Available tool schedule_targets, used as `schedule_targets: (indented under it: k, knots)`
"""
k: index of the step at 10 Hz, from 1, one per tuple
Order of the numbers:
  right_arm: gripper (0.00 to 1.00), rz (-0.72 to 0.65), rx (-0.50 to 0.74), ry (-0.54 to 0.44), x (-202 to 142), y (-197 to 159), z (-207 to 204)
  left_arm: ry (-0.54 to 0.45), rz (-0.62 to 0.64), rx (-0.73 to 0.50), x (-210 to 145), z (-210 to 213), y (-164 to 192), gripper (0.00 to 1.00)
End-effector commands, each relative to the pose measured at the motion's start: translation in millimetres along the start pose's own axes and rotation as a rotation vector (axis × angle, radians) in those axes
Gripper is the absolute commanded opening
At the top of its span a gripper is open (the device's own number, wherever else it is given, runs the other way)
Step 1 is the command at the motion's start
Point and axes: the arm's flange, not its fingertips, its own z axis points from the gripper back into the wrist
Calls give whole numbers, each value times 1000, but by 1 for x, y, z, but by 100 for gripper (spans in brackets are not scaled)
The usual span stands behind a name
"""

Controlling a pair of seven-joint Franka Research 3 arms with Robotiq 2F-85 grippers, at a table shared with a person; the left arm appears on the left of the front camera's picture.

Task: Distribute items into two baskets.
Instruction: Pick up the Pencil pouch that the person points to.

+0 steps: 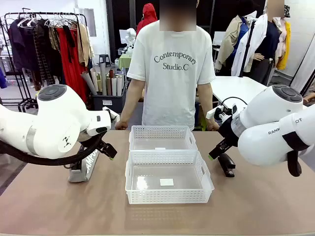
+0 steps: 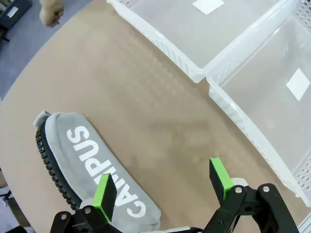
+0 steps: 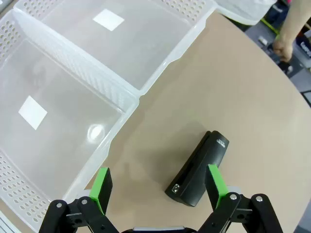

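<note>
1. A smooth brown tabletop (image 1: 59,206) stood in a room with a clothes rack (image 1: 49,44) behind; a person (image 1: 172,69) in a white printed T-shirt waited at the far edge.
2. Two white plastic baskets, the near basket (image 1: 169,196) and the far basket (image 1: 161,132), sat mid-table with their long sides touching. Both were rectangular, with lattice walls and glossy floors.
3. The soft grey fabric pouch (image 2: 92,165), lettered "CAMPUS" with a toothed black zipper along one edge, lay on the tabletop to the left of the baskets, apart from them.
4. The left tool (image 2: 163,180) hung over the pouch's end, jaws wide, gripping nothing.
5. The black, blocky stapler (image 3: 199,170) lay right of the near basket.
6. The right tool (image 3: 158,183) hovered above it, jaws wide.
</note>
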Motion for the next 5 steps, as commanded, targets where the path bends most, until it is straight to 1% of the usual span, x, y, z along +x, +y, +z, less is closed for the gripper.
schedule_targets:
  k: [1, 5]
  knots:
    - [100, 0, 0, 0, 0, 0, 0, 0, 0, 0, 0, 0, 0, 100]
    - [100, 0, 0, 0, 0, 0, 0, 0, 0, 0, 0, 0, 0, 100]
